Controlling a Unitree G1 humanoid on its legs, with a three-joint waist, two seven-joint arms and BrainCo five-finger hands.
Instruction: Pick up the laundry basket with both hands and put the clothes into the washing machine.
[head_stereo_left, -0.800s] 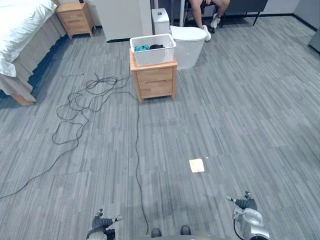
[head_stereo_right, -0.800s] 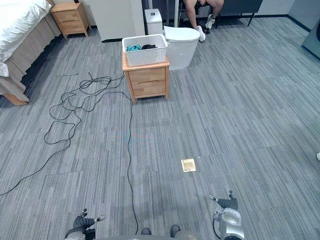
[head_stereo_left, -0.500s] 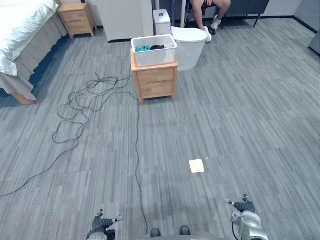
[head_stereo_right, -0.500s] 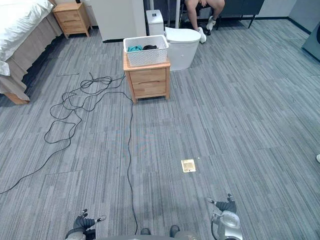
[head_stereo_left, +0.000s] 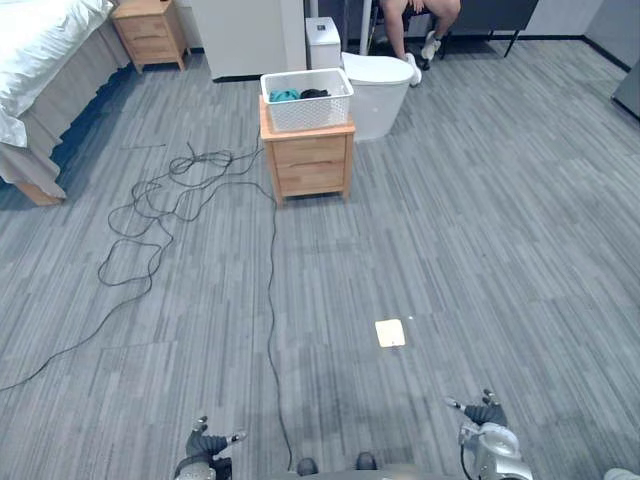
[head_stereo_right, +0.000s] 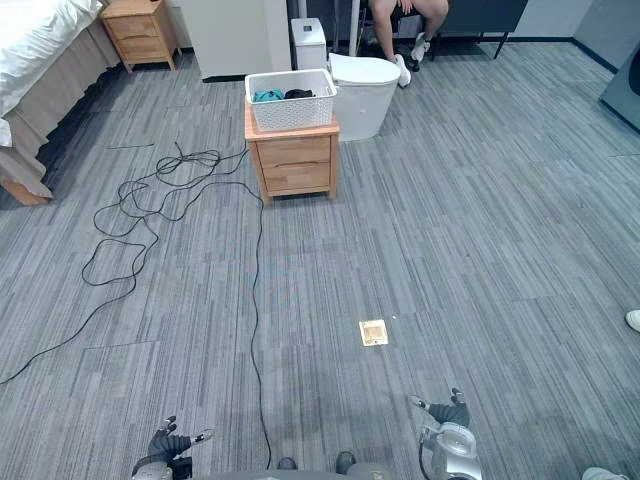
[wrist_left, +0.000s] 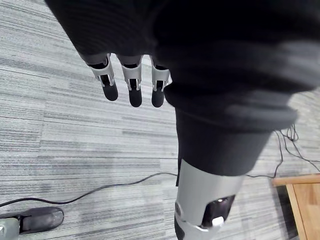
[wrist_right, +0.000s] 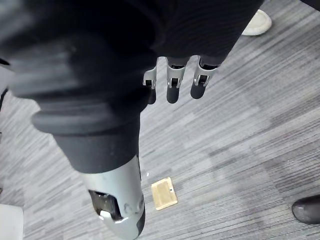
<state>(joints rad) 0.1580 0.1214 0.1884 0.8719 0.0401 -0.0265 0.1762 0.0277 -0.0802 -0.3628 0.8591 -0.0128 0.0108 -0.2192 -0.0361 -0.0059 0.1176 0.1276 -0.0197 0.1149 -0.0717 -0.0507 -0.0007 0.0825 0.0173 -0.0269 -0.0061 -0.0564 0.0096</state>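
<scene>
A white laundry basket (head_stereo_left: 306, 100) with teal and black clothes in it stands on a small wooden nightstand (head_stereo_left: 312, 160) far ahead of me. Right behind it sits a white rounded toilet (head_stereo_left: 380, 92) with a closed lid. My left hand (head_stereo_left: 207, 444) hangs low at the bottom edge of the eye views, far from the basket, its fingers (wrist_left: 130, 86) straight and holding nothing. My right hand (head_stereo_left: 484, 414) hangs likewise at the lower right, with relaxed fingers (wrist_right: 172, 86) over bare floor.
A bed (head_stereo_left: 40, 60) and a second nightstand (head_stereo_left: 150, 30) stand at the far left beside a white cabinet (head_stereo_left: 245, 35). A person's legs (head_stereo_left: 420, 20) show behind the toilet. A brass floor plate (head_stereo_left: 389, 332) lies ahead. Shoes (wrist_right: 257, 22) stand close on my right.
The whole picture has shifted slightly, so the camera moved. Both hands hang as before and the basket stays on the nightstand. A shoe now shows at the lower right corner.
</scene>
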